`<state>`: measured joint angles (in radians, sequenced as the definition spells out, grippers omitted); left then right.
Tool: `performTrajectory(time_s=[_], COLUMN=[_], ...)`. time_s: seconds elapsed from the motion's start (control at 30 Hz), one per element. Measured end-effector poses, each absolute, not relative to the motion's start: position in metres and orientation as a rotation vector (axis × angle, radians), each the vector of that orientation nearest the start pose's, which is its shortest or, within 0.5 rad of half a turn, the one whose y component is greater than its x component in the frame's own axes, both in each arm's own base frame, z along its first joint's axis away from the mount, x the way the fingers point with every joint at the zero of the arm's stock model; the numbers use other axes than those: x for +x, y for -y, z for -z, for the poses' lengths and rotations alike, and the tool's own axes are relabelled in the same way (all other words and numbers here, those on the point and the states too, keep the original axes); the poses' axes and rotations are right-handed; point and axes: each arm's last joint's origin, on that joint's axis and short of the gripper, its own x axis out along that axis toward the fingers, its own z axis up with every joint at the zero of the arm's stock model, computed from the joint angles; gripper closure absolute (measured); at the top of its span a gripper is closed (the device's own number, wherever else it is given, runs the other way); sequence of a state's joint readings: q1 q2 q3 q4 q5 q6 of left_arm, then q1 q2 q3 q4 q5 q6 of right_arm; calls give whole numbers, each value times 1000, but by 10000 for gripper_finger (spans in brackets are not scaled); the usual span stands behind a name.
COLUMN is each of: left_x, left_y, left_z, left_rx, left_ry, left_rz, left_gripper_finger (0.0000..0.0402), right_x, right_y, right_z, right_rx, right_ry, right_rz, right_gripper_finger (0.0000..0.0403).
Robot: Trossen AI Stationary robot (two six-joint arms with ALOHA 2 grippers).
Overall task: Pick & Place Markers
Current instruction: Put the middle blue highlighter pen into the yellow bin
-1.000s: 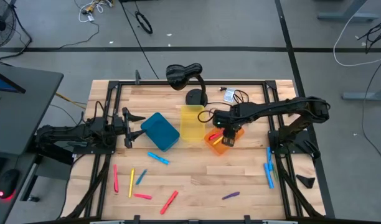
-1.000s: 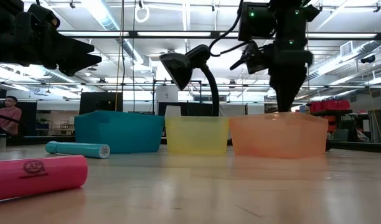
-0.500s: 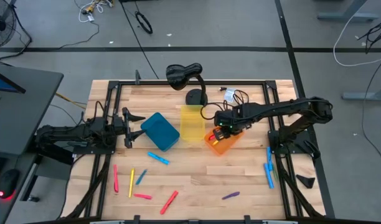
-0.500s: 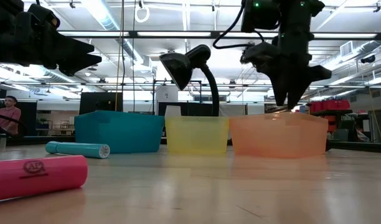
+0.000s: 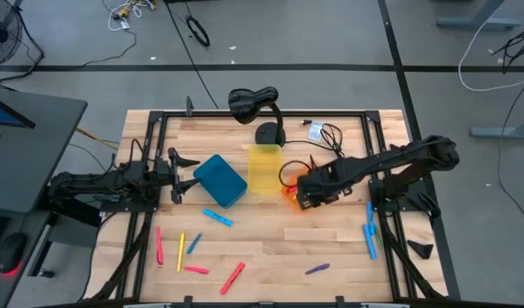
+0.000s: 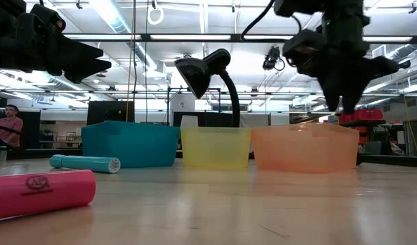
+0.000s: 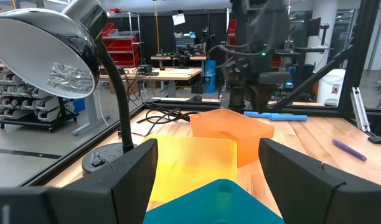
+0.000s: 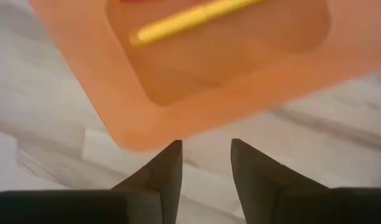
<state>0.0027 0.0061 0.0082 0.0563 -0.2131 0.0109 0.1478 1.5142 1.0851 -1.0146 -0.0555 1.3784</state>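
The markers lie scattered on the near half of the table: a blue marker (image 5: 217,217), a red marker (image 5: 159,244), a yellow marker (image 5: 181,251), a purple marker (image 5: 317,269) and blue markers by the right frame (image 5: 370,231). A yellow marker (image 8: 190,18) lies flat in the orange bin (image 8: 197,106). My right gripper (image 8: 205,163) is open and points down above the orange bin's near edge (image 5: 289,193), holding nothing. It also shows above the bin in the low view (image 6: 346,102). My left gripper (image 5: 181,167) waits open at the table's left, beside the blue bin (image 5: 220,180).
Three bins stand in a row across the table's middle: blue, yellow (image 5: 264,168) and orange. A black desk lamp (image 5: 253,104) stands behind the yellow bin, with cables (image 5: 318,131) at the far edge. A big pink marker (image 6: 41,192) lies close to the low camera.
My right gripper has risen only a little. It has also shifted toward the table's near edge and a little to the right. The left arm has kept still.
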Motion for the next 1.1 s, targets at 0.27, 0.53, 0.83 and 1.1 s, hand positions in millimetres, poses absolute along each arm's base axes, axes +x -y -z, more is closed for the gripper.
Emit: performTrajectory(time_s=[0.27,0.53,0.83,1.1], left_x=[97,97,97,97], left_y=[-6,-6,-6,-6], left_z=[-171,-171,-171,-171], left_rx=[5,5,5,5], left_ry=[57,57,57,57], left_rz=[-216,-216,-216,-216], left_gripper_finger=[115,115,115,115], right_x=[248,229,200,178], right_y=[-71,-106,-135,-155], right_z=[-229,-232,-239,-239], right_rx=[1035,978,942,893], right_ry=[-1344,-1396,-1433,-1464], right_rz=[828,798,833,873], right_gripper_finger=[264,264,264,264])
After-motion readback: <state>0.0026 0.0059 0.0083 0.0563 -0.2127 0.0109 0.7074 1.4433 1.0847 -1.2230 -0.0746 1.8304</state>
